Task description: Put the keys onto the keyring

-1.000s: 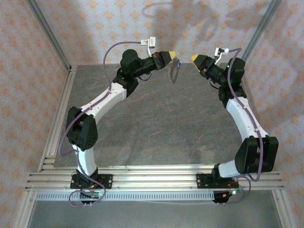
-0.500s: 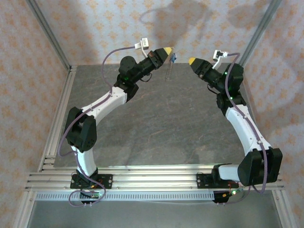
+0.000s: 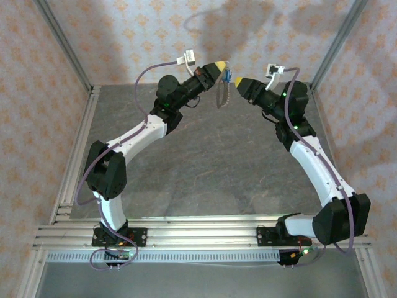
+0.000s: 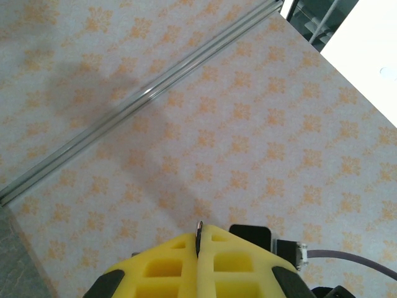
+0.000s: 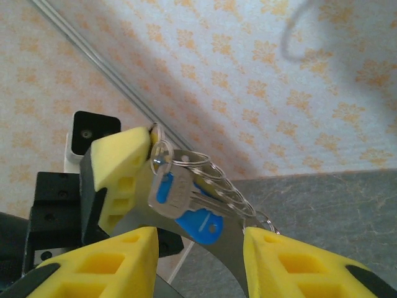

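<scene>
My left gripper (image 3: 218, 66) is raised near the back wall, shut on a thin metal ring of the keyring (image 4: 199, 227). In the right wrist view that small ring (image 5: 162, 152) hangs at the left gripper's yellow fingertip (image 5: 119, 166), with a strand of linked rings (image 5: 226, 181) trailing right and a grey strap (image 5: 231, 256) curving below. The keys (image 5: 175, 194), silver with blue heads, dangle from the ring. From above, the keys (image 3: 226, 77) hang between both grippers. My right gripper (image 5: 200, 232) is open, its yellow fingers on either side just short of the keys; its tip (image 3: 239, 83) is close to them.
The grey stone-patterned tabletop (image 3: 211, 161) lies well below both raised grippers. Patterned walls with aluminium corner posts (image 3: 62, 46) enclose the back and sides. An aluminium rail (image 3: 198, 236) crosses the near edge by the arm bases.
My right gripper has swung left and come close to the hanging keys. The left gripper rose slightly early on, then held still with the keyring.
</scene>
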Robot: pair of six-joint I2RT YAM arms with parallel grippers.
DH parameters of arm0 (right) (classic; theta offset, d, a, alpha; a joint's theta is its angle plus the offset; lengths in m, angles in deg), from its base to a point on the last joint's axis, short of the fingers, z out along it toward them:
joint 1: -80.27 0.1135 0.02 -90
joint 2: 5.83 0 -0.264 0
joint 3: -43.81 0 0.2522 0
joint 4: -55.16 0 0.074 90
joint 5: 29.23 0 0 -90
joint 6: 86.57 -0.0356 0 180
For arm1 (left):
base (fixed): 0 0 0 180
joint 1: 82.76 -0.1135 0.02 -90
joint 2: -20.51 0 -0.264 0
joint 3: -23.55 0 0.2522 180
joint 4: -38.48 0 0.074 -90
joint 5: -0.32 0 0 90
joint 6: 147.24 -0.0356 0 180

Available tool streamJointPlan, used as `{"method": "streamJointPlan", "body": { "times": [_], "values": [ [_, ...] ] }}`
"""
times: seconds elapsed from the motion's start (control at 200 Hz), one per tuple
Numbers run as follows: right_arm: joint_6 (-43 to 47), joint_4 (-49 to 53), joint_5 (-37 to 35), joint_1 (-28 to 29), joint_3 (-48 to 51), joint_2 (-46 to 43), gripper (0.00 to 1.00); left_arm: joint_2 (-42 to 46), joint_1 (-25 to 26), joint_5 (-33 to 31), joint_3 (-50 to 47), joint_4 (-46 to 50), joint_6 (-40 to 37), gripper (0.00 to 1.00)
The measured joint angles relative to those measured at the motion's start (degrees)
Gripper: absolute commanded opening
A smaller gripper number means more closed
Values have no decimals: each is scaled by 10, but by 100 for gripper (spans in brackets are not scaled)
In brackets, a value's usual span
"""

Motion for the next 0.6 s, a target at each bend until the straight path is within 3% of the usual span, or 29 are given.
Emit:
{"method": "streamJointPlan", "body": {
  "times": [0.6],
  "values": [
    [27, 21, -5, 23, -37, 26, 40, 0, 7, 0, 0, 0, 0, 0]
  ]
}}
